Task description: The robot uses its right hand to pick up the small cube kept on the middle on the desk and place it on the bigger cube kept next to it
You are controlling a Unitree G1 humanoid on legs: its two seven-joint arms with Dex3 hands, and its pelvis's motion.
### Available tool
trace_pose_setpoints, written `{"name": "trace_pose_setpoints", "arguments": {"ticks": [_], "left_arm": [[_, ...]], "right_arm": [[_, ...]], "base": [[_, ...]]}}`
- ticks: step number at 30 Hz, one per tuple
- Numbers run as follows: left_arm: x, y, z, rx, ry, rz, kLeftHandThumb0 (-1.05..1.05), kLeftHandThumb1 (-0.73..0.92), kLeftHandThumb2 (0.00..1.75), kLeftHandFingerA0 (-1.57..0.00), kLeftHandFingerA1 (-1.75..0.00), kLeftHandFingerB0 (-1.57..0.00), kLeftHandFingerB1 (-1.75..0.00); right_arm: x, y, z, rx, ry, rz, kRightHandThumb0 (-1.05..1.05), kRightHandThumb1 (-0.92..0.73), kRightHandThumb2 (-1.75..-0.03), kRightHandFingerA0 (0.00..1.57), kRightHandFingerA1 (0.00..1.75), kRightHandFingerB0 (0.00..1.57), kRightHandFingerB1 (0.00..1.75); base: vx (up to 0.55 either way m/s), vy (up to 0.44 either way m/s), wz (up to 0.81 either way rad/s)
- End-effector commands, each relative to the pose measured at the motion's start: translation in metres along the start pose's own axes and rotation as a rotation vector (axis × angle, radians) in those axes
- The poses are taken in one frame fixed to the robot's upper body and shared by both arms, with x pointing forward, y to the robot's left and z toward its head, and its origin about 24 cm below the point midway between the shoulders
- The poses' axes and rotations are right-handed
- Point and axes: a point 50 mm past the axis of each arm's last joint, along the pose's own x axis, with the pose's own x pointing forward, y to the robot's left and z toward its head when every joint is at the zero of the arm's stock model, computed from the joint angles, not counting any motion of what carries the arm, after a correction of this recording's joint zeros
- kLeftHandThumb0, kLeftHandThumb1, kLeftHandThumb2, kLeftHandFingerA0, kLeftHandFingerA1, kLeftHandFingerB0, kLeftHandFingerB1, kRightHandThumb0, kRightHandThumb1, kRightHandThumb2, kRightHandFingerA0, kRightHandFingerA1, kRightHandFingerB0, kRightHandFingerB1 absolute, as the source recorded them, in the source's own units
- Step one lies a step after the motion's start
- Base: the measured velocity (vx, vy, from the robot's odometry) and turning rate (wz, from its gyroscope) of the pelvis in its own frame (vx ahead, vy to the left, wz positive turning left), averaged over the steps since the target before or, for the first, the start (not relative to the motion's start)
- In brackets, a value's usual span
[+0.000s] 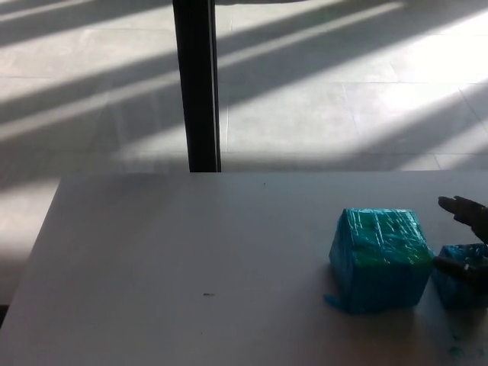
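On the white table (191, 259), the right robot hand (467, 236), fingers spread, straddles the small cube (460, 280) at the big cube's (379, 258) three o'clock.

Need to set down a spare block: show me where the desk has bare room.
Free: the desk from its left edge to the bigger cube. Crowded: the right edge, where the right hand reaches over the small cube.

A small teal cube (460, 276) sits just right of the bigger teal cube (380, 258).
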Motion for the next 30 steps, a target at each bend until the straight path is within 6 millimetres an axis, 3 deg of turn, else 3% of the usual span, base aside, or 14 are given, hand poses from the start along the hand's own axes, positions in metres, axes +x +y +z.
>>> {"name": "trace_pose_setpoints", "arguments": {"ticks": [1,2,3,11,16,20,21,23,24,28,30], "left_arm": [[-0.003,0.008,0.003,0.008,-0.005,0.022,-0.87,0.68,0.73,-0.37,-0.57,-0.35,-0.45],[-0.003,0.008,0.003,0.017,-0.002,0.022,-0.87,0.64,1.07,-0.35,-0.62,-0.28,-0.51],[-0.003,0.008,0.003,0.005,-0.001,0.022,-0.85,0.76,0.63,-0.36,-0.57,-0.38,-0.44],[-0.002,0.008,0.003,0.029,0.002,0.026,-0.85,0.79,0.64,-0.42,-0.56,-0.4,-0.43],[-0.002,0.008,0.002,0.003,-0.004,0.014,-0.85,0.77,0.64,-0.35,-0.57,-0.38,-0.44],[-0.001,0.005,0.004,-0.026,0.0,0.014,-0.83,0.76,0.63,-0.37,-0.56,-0.39,-0.43],[0.0,0.004,0.002,-0.033,0.005,0.017,-0.84,0.61,1.05,-0.37,-0.63,-0.29,-0.51],[-0.001,0.004,0.002,-0.038,0.007,0.013,-0.86,0.62,1.06,-0.35,-0.62,-0.28,-0.51],[-0.001,0.004,0.002,-0.01,0.01,0.014,-0.84,0.78,0.64,-0.28,-0.51,-0.37,-0.41],[-0.001,0.005,0.002,-0.017,0.004,0.011,-0.85,0.77,0.63,-0.29,-0.54,-0.38,-0.43],[-0.001,0.005,0.002,-0.035,0.002,0.007,-0.84,0.76,0.64,-0.25,-0.53,-0.35,-0.43]], "right_arm": [[-0.002,0.004,-0.011,-0.076,0.042,0.08,-0.79,-0.48,-0.75,0.0,0.0,0.11,0.24],[-0.002,0.004,-0.009,-0.084,0.044,0.087,-0.8,-0.49,-0.76,0.0,0.0,0.09,0.25],[-0.002,0.004,-0.008,-0.089,0.043,0.09,-0.8,-0.49,-0.76,0.0,0.0,0.09,0.25],[0.001,0.004,-0.001,-0.097,0.013,0.111,-0.78,-0.49,-0.77,0.0,0.0,0.1,0.27],[0.005,0.011,0.0,-0.105,-0.001,0.125,-0.87,-0.51,-0.81,0.0,0.0,0.16,0.31],[0.009,0.011,-0.005,-0.148,0.037,0.121,-0.76,-0.47,-0.75,0.0,0.0,0.11,0.31],[0.01,0.011,-0.009,-0.159,0.045,0.117,-0.77,-0.46,-0.73,0.0,0.0,0.12,0.31],[0.01,0.011,-0.013,-0.181,0.055,0.116,-0.76,-0.45,-0.71,0.0,0.0,0.12,0.31],[0.009,0.01,-0.026,-0.242,0.117,0.128,-0.69,-0.43,-0.69,0.0,0.0,0.14,0.35],[0.01,0.009,-0.034,-0.273,0.15,0.135,-0.46,-0.47,-0.62,0.0,0.0,0.21,0.35],[0.01,0.01,-0.038,-0.291,0.164,0.138,-0.49,-0.46,-0.67,0.0,0.0,0.21,0.39]], "base": [[0.0,0.0,0.0],[0.0,0.0,0.0],[0.0,0.0,0.0],[0.0,0.0,0.0],[0.0,0.0,0.0],[0.0,0.0,0.0],[0.0,0.0,0.0],[0.0,0.0,0.0],[0.0,0.0,0.0],[0.0,0.0,0.0],[0.0,0.0,0.0]]}}
